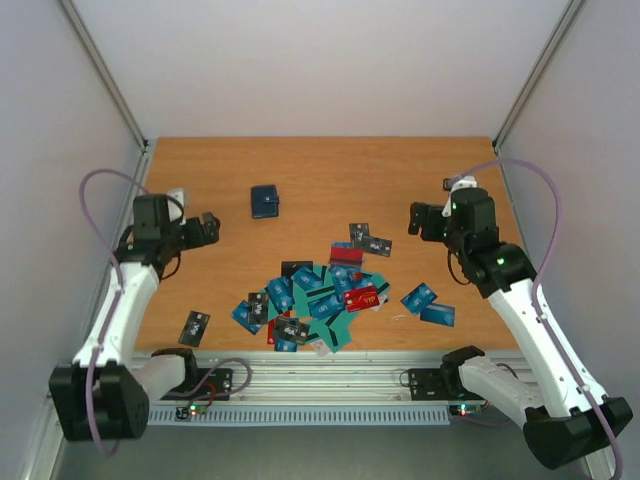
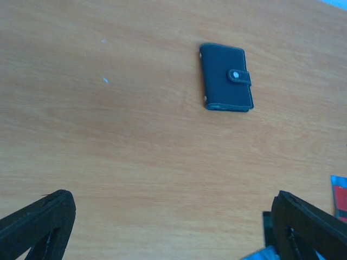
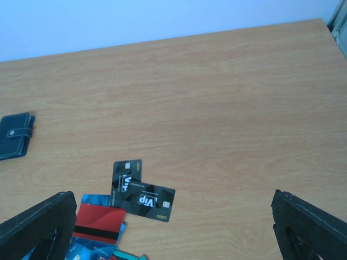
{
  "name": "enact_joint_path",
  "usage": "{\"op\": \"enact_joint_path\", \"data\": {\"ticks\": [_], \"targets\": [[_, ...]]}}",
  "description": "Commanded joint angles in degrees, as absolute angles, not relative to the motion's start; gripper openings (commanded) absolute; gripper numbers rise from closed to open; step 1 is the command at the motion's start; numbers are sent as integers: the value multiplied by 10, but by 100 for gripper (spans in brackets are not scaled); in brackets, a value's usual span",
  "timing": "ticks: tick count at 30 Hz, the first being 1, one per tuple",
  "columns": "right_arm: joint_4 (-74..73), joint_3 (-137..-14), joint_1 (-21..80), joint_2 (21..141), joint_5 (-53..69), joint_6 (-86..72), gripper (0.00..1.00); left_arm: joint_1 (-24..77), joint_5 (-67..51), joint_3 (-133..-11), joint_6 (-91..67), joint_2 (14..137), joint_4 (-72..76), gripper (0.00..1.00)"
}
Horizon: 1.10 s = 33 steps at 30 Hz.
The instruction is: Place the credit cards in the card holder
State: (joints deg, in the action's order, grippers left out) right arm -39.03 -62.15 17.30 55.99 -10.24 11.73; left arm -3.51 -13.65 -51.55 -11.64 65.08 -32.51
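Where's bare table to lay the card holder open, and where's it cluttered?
Bare table runs along the far edge behind the card holder, and between it and the right gripper. The near middle is crowded with the credit cards; one stray black card lies near-left.

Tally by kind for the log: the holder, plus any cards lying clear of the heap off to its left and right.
Card holder: 1
Black card, alone on the left: 1
Blue cards, off to the right: 2
Total: 4
The heap overlaps too much to count.
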Motion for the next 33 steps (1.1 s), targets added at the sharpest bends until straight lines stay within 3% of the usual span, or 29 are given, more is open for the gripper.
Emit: {"op": "enact_joint_path", "data": {"ticks": [1, 10, 17, 22, 27, 33], "targets": [[-313, -552, 170, 520, -116, 124, 98, -35, -79, -415, -63, 540, -171, 99], [-231, -442, 170, 481, -174, 225, 99, -35, -44, -209, -7, 373, 36, 99], [-26, -295, 170, 491, -173, 282, 99, -35, -21, -156, -23, 394, 59, 99], [290, -175, 148, 589, -145, 328, 99, -35, 26, -110, -30, 430, 150, 99], [643, -109, 118, 799, -131, 357, 99, -35, 29, -110, -24, 510, 252, 99], [781, -105, 52, 945, -84, 316, 99, -35, 2, -142, -33, 653, 387, 99]]}}
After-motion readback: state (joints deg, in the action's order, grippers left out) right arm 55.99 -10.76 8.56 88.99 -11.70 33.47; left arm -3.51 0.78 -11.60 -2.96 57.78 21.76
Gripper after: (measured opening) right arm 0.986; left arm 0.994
